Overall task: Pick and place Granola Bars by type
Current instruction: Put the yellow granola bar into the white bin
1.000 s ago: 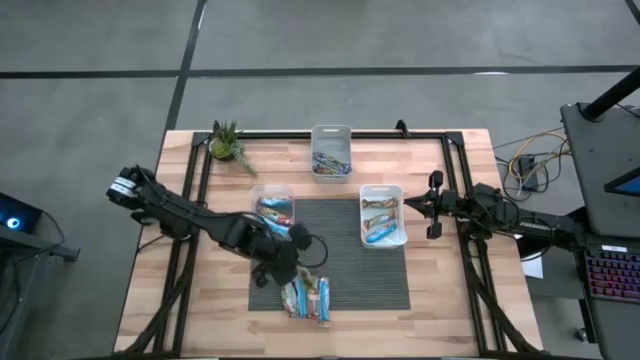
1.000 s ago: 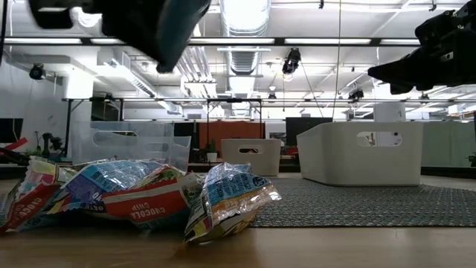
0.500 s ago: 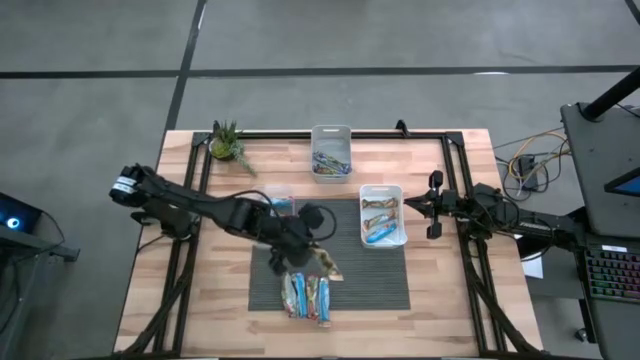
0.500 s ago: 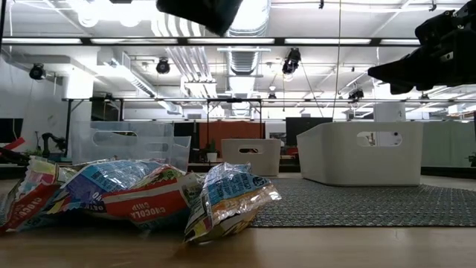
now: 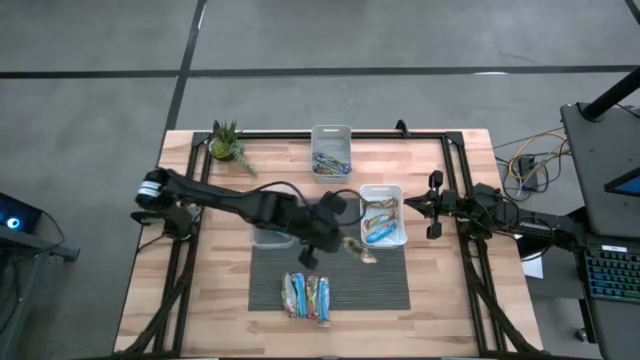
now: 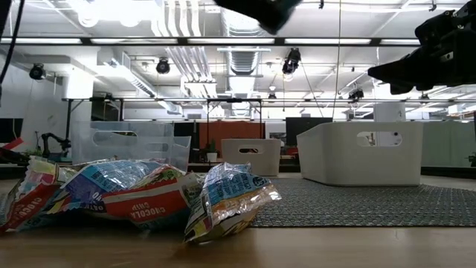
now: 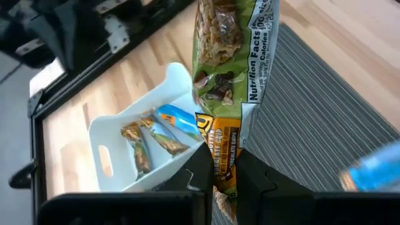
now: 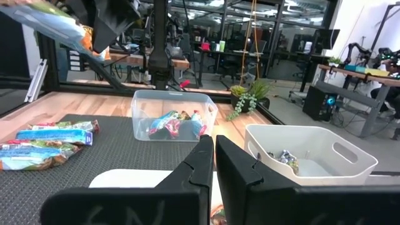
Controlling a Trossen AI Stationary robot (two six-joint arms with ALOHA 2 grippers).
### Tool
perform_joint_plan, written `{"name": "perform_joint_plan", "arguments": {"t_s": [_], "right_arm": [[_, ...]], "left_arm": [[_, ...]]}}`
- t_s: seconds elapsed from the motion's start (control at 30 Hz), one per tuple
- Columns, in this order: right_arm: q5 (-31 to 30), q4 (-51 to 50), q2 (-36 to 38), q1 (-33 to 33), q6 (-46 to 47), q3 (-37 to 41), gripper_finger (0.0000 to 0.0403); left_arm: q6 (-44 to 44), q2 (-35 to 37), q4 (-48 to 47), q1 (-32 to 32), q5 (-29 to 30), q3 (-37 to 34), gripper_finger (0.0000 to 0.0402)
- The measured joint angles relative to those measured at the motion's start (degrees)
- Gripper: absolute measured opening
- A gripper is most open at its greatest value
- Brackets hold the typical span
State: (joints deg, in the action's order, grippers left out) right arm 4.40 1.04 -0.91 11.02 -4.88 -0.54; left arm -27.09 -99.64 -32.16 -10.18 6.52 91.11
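The light wooden desk (image 5: 200, 290) with its black frame carries a dark grey ribbed mat (image 5: 380, 285) at its middle, and over that mat the long dark left arm (image 5: 230, 200) now reaches much farther toward the right than a second ago, when it was bent over the mat's left edge near the pile. Its left gripper (image 5: 352, 246) hangs just beside the near left corner of the white rectangular plastic bin (image 5: 381, 190) on the mat's right side, jaws pinching a green-and-orange wrapped granola bar (image 7: 232, 81) by its lower end; the bar dangles clear of the mat, not yet inside the bin. Half a second ago the same bar was above the mat's middle, so it has travelled rightward. The white bin already holds a blue-wrapped bar and a few brownish ones (image 5: 380, 222). The clear plastic bin (image 8: 173, 113) at the mat's left edge, now partly covered by the arm in the high view, holds several colourful bars, and a second white bin (image 5: 331, 150) at the desk's far side holds more. A small row of variously wrapped granola bars (image 5: 306, 297) lies on the mat's near edge, unchanged. The right arm (image 5: 520, 222) waits at the desk's right edge exactly as before, its right gripper (image 5: 436, 205) with jaws pressed together and empty. A small green potted plant (image 5: 226, 144) stands at the far left corner.
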Motion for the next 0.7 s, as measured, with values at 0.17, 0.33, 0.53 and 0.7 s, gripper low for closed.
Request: {"name": "perform_joint_plan", "arguments": {"t_s": [0.17,0.33,0.53,0.7], "right_arm": [[0.0,0.0,0.0,-0.01,0.17,0.0,0.0009],[0.0,0.0,0.0,0.01,0.11,0.01,0.0009],[0.0,0.0,0.02,0.0,0.04,0.0,0.0009],[0.0,0.0,0.02,0.01,-0.07,-0.02,0.0009]], "left_arm": [[6.26,-4.55,0.04,2.08,-0.02,5.11,0.0019],[7.47,-6.93,0.08,3.92,-0.02,7.27,0.0019],[5.71,-7.69,0.28,6.2,-1.1,7.1,0.0019],[3.44,-7.73,0.42,7.86,-1.2,7.1,0.0019]]}}
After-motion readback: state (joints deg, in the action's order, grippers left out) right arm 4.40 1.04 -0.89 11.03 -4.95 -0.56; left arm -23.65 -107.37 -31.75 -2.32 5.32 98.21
